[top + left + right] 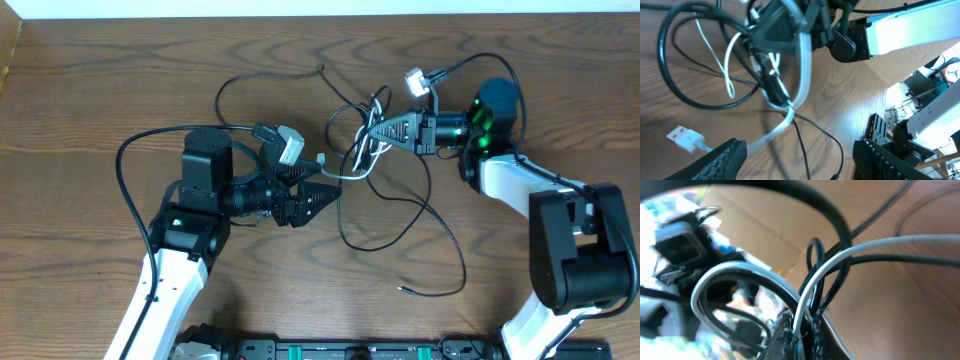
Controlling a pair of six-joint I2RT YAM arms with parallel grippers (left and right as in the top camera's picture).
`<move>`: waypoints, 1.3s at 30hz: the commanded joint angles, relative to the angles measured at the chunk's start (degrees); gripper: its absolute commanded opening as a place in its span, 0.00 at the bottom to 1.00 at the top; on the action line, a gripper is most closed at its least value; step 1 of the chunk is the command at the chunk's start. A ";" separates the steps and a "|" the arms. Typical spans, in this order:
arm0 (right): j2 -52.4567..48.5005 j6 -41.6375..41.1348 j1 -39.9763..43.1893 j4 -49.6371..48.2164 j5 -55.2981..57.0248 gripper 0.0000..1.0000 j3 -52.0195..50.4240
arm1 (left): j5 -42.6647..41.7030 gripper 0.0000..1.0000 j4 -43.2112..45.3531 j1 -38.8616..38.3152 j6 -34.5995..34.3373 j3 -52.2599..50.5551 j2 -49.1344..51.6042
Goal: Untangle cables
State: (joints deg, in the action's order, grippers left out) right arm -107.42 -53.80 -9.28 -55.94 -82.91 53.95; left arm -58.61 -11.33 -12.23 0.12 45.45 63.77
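Note:
The cables form a knot of thin black and whitish strands [362, 145] at the table's middle. My right gripper [378, 131] reaches in from the right and is shut on that knot. In the right wrist view a white strand and black cords [815, 275] run straight into its closed jaws [802, 332]. My left gripper [326, 183] sits just left of the tangle, open. In the left wrist view the tangle [770, 65] hangs ahead of it. A white USB plug [682, 139] lies by its left finger [715, 160], and a thin black cord [801, 145] crosses the gap.
A long black cord [440, 235] loops over the table toward the front and ends in a small plug tip [402, 289]. Another black loop [250, 85] lies at the back left. A black rail [340, 350] runs along the front edge.

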 commanded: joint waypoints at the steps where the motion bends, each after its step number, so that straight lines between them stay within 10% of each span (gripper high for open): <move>1: 0.70 -17.64 -2.86 -13.97 -4.26 0.01 0.48 | 2.25 0.73 0.22 -0.13 1.99 0.74 0.22; 7: 0.68 -29.70 -4.37 -31.56 -4.44 0.07 0.48 | 2.78 0.80 2.19 -0.13 2.01 0.74 0.22; 24: 0.68 -31.45 -4.44 -32.15 -6.43 0.04 0.46 | 12.00 0.94 10.86 -0.13 4.52 0.74 0.22; 39: 0.70 -31.47 -5.35 -32.20 -6.38 0.10 0.46 | 7.63 0.98 10.78 -0.13 34.82 0.74 1.53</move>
State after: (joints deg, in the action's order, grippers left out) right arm -107.24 -85.06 -13.96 -87.15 -88.62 54.00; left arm -49.71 -0.82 -12.23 27.97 45.45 64.10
